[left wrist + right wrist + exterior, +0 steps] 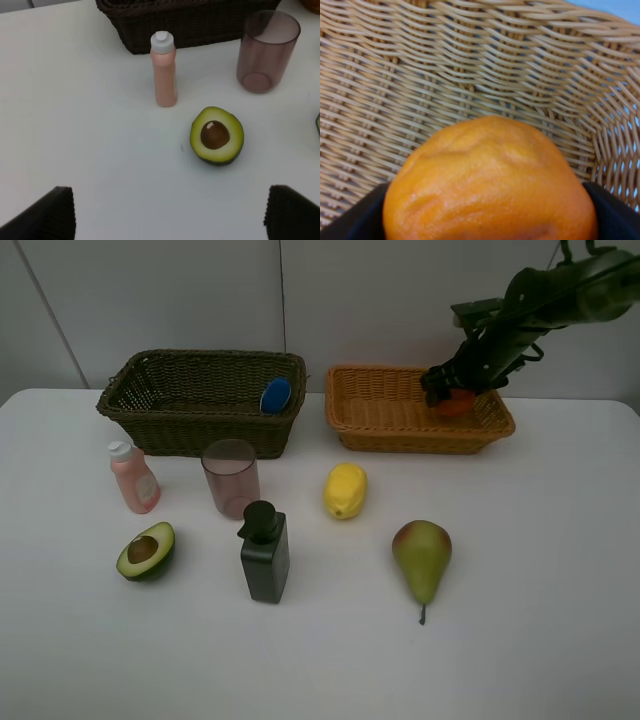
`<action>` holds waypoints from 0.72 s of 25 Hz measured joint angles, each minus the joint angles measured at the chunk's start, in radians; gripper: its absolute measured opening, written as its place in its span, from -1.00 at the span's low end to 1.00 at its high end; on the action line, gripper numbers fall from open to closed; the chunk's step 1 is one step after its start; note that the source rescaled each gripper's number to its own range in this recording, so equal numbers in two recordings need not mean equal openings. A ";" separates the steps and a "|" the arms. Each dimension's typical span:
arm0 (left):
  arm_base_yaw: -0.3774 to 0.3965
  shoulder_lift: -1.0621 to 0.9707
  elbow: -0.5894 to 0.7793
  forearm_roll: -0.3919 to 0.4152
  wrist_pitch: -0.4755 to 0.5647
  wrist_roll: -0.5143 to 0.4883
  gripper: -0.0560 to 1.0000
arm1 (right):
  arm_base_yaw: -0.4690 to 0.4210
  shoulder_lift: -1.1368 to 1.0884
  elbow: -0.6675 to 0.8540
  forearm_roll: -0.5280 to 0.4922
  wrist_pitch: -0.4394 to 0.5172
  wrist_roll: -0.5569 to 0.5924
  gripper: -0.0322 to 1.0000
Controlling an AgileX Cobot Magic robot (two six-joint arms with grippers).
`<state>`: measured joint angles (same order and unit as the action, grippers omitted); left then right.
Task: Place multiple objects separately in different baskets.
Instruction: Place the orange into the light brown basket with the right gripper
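Since the right gripper [446, 390] is holding the orange [490, 180] low inside the tan wicker basket [380, 425] at far right, I'd ease it onto the weave before opening so it doesn't roll, while the left gripper [172, 214] hangs wide open.

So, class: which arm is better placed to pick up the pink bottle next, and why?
Left. The left end effector is open, looking down on the pink bottle close by. The right end effector is shut on the orange inside the tan basket.
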<state>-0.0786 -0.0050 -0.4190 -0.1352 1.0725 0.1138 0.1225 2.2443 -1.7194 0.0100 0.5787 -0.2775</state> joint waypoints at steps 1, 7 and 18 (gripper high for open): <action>0.000 0.000 0.000 0.000 0.000 0.000 1.00 | 0.000 0.000 0.000 0.000 0.002 0.000 0.21; 0.000 0.000 0.000 0.000 0.000 0.000 1.00 | 0.000 0.000 0.000 0.001 0.029 0.000 0.21; 0.000 0.000 0.000 0.000 0.000 0.000 1.00 | 0.000 0.000 -0.001 0.001 0.032 0.000 0.42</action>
<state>-0.0786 -0.0050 -0.4190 -0.1352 1.0725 0.1138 0.1225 2.2443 -1.7204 0.0111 0.6109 -0.2775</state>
